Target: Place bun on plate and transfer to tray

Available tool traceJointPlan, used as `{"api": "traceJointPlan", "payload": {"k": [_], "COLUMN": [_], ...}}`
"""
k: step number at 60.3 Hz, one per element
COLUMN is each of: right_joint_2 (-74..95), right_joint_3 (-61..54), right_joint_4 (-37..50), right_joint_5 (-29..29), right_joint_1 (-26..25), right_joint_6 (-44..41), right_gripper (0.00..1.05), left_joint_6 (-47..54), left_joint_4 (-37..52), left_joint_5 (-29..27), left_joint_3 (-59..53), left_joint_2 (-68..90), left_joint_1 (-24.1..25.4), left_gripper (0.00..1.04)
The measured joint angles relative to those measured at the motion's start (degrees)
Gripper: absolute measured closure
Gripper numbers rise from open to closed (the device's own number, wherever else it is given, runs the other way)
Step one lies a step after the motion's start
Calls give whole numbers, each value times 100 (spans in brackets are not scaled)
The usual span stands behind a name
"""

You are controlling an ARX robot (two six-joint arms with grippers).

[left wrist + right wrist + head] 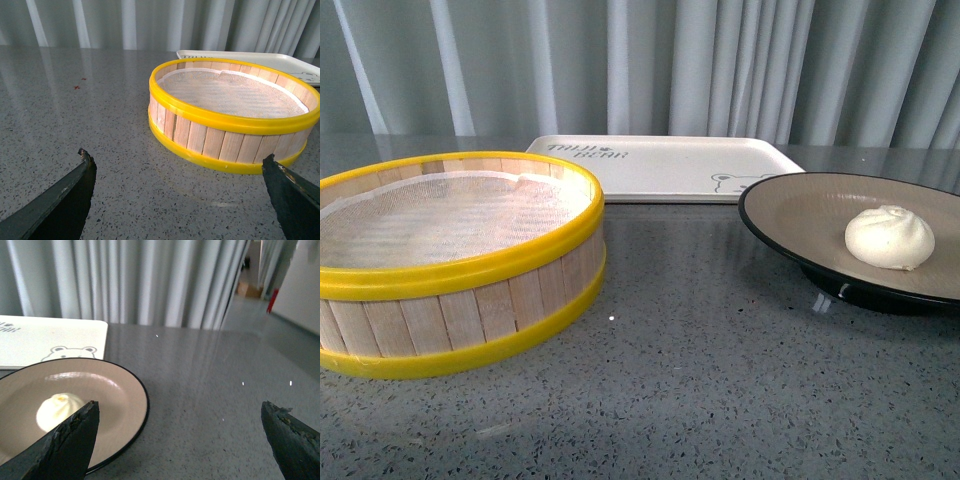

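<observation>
The white pleated bun (889, 238) lies on the tan plate (800, 215) with a black rim, at the right of the grey table. The cream tray (660, 165) with a bear drawing lies behind the plate, at the back middle. Neither arm shows in the front view. My right gripper (180, 407) is open and empty, over the table just beside the plate's rim (142, 410); the bun (57, 410) shows next to one finger. My left gripper (177, 160) is open and empty, low over the table in front of the steamer basket.
A round wooden steamer basket (450, 260) with yellow rims and a white cloth liner stands at the left; it also shows in the left wrist view (232, 112). Grey curtains hang behind the table. A tray corner (50, 340) shows beyond the plate.
</observation>
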Motion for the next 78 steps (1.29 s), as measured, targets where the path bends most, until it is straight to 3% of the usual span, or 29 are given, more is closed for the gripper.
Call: {"api": "traceJointPlan", "payload": {"k": [11, 21, 41, 78], "right_joint_2": [1580, 2533, 3314, 3917], "right_joint_3": [831, 1130, 1491, 1613], "right_joint_4": [-804, -1204, -1198, -459], "right_joint_5": [-1318, -2017, -2188, -2186], "right_joint_1": [-1733, -2251, -1818, -59], "right_joint_6": [1860, 3425, 4957, 6553], "right_gripper": [9, 9, 9, 9], "left_joint_6": [0, 0, 0, 0], "left_joint_4": [0, 0, 0, 0], "left_joint_5": [0, 0, 0, 0], "left_joint_3": [0, 0, 0, 0], "left_joint_2": [0, 0, 0, 0], "left_joint_1": [0, 0, 0, 0], "left_gripper": [7, 7, 7, 7]}}
